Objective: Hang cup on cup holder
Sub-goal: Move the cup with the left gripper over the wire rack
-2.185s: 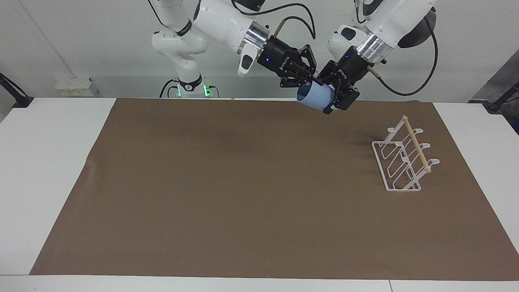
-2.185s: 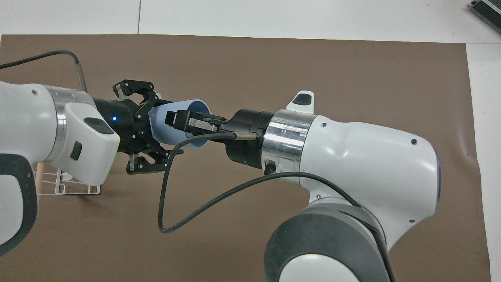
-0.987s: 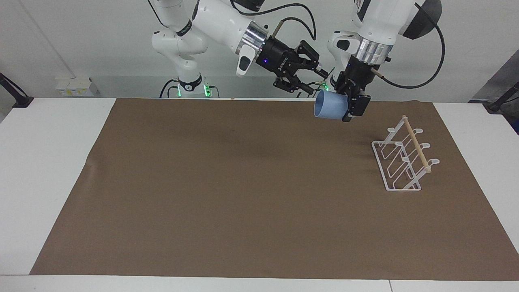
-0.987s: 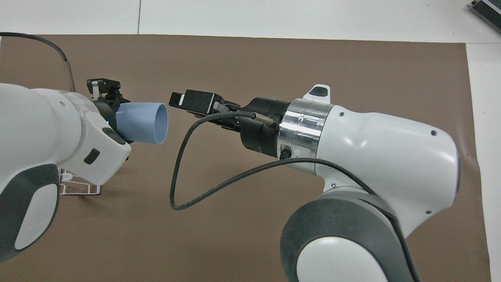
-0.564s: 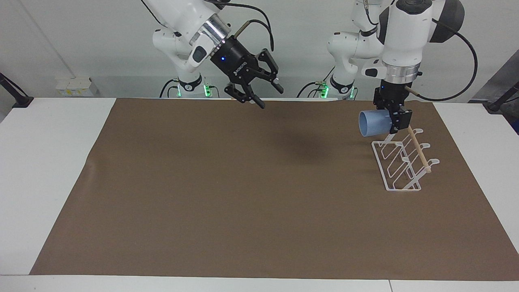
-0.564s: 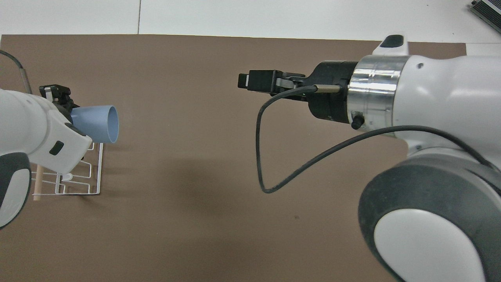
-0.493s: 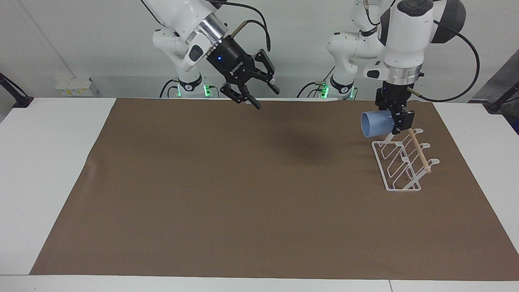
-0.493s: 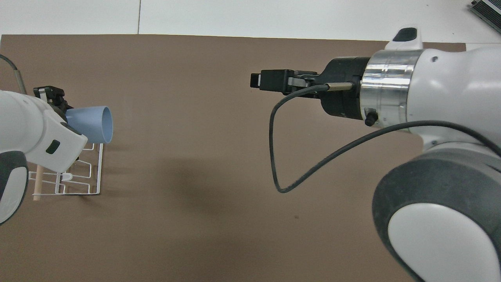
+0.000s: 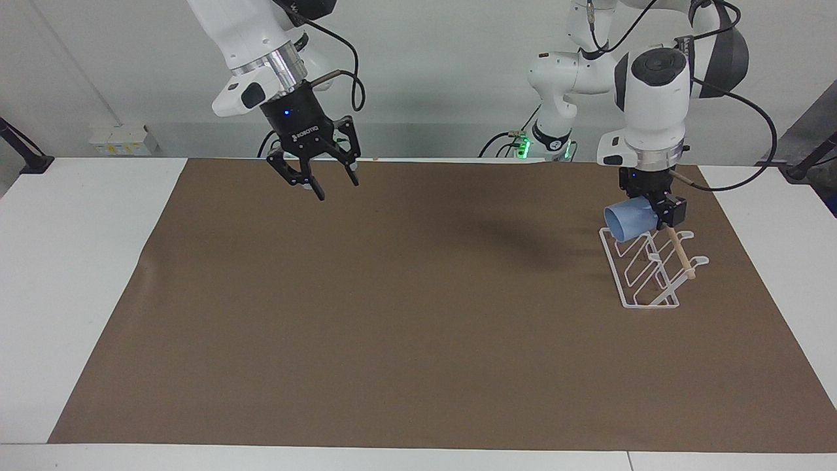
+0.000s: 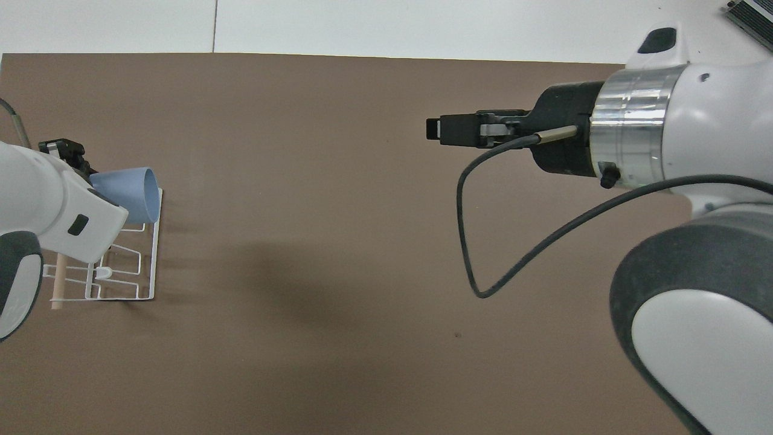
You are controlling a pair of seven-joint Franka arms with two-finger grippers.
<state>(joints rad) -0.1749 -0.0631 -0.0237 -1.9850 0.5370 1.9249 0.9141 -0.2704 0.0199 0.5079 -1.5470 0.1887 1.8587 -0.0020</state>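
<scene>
The light blue cup (image 9: 628, 222) (image 10: 130, 193) lies on its side in the air, mouth turned toward the right arm's end of the table. My left gripper (image 9: 657, 212) is shut on its base end, pointing down. The cup hangs just above the white wire cup holder (image 9: 647, 275) (image 10: 124, 266), over the end farthest from the robots; I cannot tell whether they touch. The wooden dowel (image 9: 680, 255) runs along the holder's top. My right gripper (image 9: 337, 186) (image 10: 444, 130) is open and holds nothing, up over the mat toward its own end of the table.
A brown mat (image 9: 392, 314) covers most of the white table (image 9: 65, 261). The cup holder stands on it at the left arm's end. A black cable (image 10: 483, 241) loops from the right wrist.
The left arm has carried the cup from the table's middle down over the cup holder's far end. The right gripper, open, has swung back toward its own end of the table.
</scene>
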